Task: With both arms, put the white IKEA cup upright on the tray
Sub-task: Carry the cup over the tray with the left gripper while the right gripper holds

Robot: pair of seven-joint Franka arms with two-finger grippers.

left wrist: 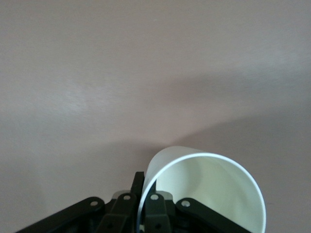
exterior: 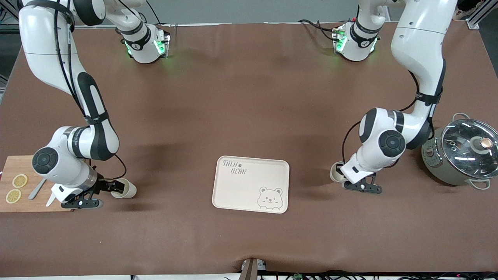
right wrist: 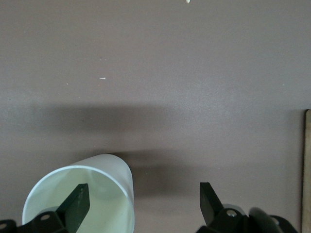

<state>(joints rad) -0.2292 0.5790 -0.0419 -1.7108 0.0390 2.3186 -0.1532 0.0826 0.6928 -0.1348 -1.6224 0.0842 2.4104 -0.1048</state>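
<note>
Two white cups stand upright on the brown table, one on each side of the tray (exterior: pixel 241 190), which is cream with a bear face. My left gripper (left wrist: pixel 144 187) is shut on the rim of the cup (left wrist: pixel 209 189) at the left arm's end, one finger inside and one outside. In the front view that cup (exterior: pixel 334 172) is mostly hidden under the hand. My right gripper (right wrist: pixel 144 201) is open, low at the other cup (right wrist: pixel 119 170); one finger is in its mouth and the other stands apart. That cup (exterior: pixel 126 189) stands beside the board.
A wooden cutting board (exterior: pixel 11 165) with two lemon slices (exterior: pixel 19 181) and a knife (exterior: pixel 37 189) lies at the right arm's end, close to the right hand. A grey-green pot with a glass lid (exterior: pixel 467 149) stands beside the left arm.
</note>
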